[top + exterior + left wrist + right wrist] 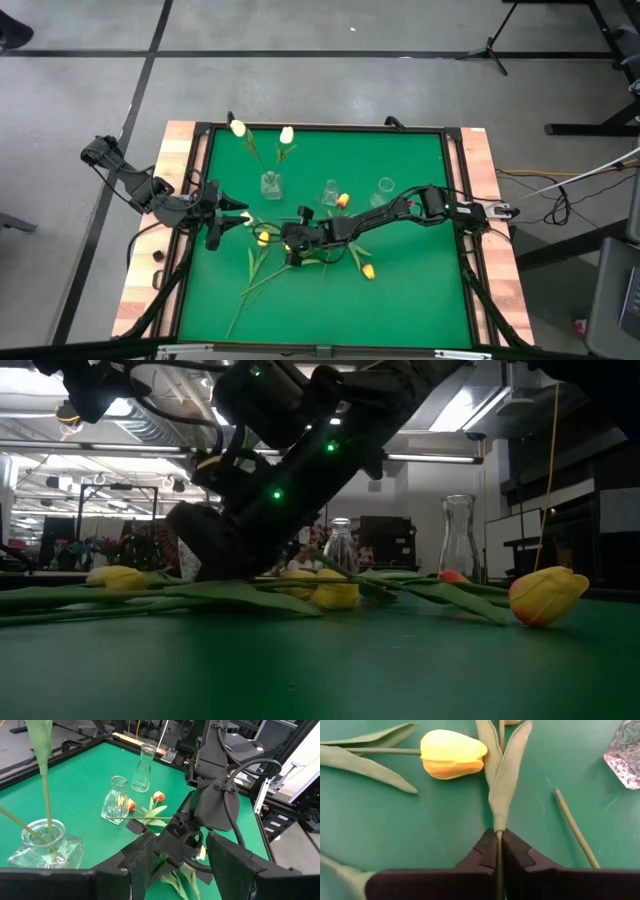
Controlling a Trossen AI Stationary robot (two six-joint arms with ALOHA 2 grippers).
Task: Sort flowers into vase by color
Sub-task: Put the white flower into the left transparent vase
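Tulips (262, 237) are strewn on the green mat (400, 290) near the white-tulip vase (270, 184); one thin, bendable stem (499, 862) is pinched by the right gripper (499, 851), judged light and crushable, while the left gripper (172, 855) is held apart beside it.

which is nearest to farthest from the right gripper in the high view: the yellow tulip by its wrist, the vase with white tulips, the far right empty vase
From the right gripper, shut on a tulip stem:
1. Yellow tulip, lying on the mat beside the right arm, toward the front edge.
2. Vase with white tulips, toward the back, on the left arm's side.
3. Far right empty vase, back right, farthest.
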